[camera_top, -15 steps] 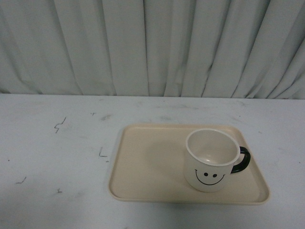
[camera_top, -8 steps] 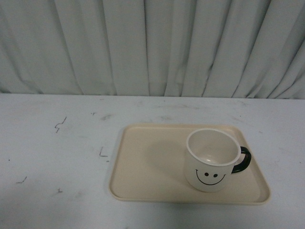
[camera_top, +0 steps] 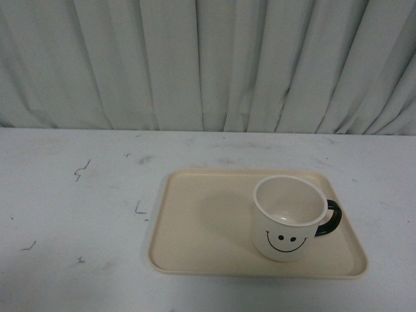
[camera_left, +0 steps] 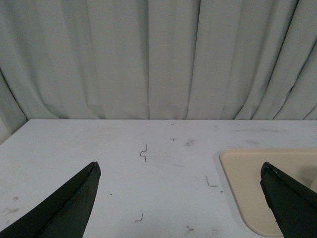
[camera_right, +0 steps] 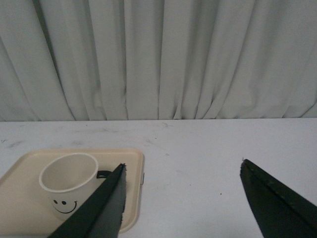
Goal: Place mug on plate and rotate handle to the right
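Backdrop: pale pleated curtain [camera_top: 208, 65] hangs behind the white table [camera_top: 78, 214], which I see scuffed with small dark marks.
Plate: beige plate [camera_top: 195, 227] with rounded corners and a low rim lies flat on the table, right of centre and toward the near edge.
Mug: cream mug [camera_top: 289, 218] stands upright on the right part of the plate, mouth open upward, black smiley face turned to my front camera.
Handle: dark handle [camera_top: 330, 218] juts out to the right, short of the plate's right edge as far as I can judge from this angle.
Left gripper: left gripper [camera_left: 181, 198] has its black fingers spread wide, holding nothing, above bare table left of the plate.
Right gripper: right gripper [camera_right: 183, 203] is likewise spread wide and empty, to the right of the mug and clear of it.
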You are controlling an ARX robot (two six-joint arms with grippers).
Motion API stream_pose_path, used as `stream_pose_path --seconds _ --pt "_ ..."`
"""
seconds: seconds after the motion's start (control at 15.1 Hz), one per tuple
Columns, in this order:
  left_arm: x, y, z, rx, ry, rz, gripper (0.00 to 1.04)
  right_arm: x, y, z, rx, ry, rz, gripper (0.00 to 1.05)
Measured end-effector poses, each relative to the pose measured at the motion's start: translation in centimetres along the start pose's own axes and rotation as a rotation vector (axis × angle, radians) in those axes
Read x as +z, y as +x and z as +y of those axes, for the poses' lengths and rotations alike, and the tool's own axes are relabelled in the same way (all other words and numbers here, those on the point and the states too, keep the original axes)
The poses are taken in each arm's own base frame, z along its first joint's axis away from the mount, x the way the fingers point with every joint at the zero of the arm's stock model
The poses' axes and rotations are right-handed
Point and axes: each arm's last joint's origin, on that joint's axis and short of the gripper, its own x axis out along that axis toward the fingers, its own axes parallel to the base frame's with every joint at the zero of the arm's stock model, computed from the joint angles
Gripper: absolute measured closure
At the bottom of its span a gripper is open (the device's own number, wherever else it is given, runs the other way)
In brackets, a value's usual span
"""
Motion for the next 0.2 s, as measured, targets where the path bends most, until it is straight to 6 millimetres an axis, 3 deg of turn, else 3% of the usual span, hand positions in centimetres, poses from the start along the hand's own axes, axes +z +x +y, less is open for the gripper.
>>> stream_pose_path --seconds 0.2 --pt "0.00 0.00 0.00 0.000 0.000 0.000 0.07 0.00 0.00 0.00 0.000 0.001 0.000 0.04"
